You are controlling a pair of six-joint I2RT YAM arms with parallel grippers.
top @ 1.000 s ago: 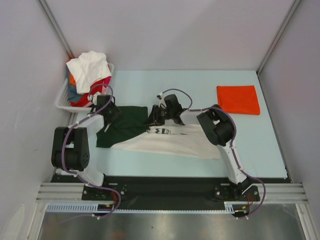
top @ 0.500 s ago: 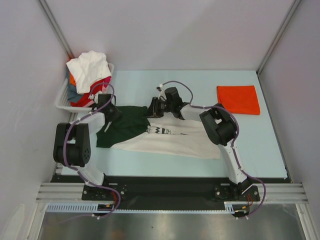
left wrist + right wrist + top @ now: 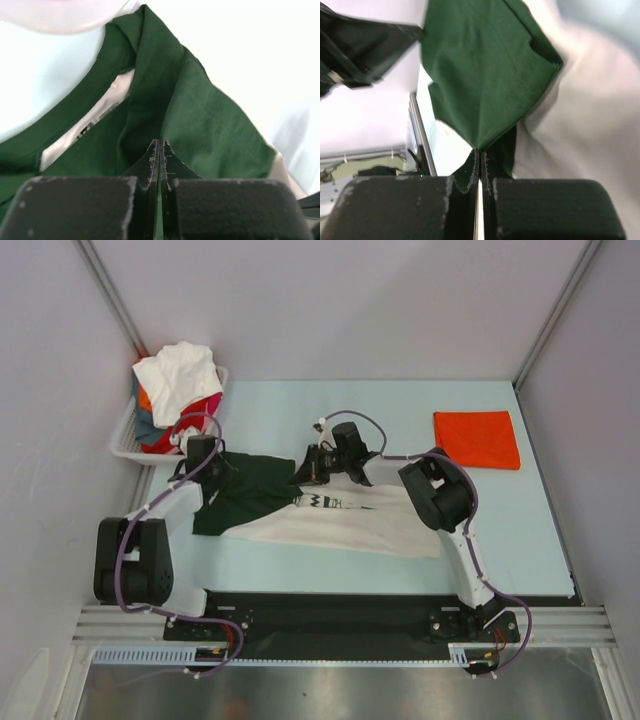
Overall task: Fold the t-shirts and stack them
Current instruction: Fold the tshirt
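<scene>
The left gripper (image 3: 160, 145) is pinched tight on the dark green sleeve cloth at the left end of the cream t-shirt (image 3: 350, 525). The right gripper (image 3: 480, 152) clamps green cloth at its right edge. The shirt lies spread on the desk (image 3: 300, 405). A folded orange-red t-shirt (image 3: 477, 439) lies well to its right.

Left pincer (image 3: 160, 147), right pincer (image 3: 479, 154) pinched tight; arms outstretched.
</scene>
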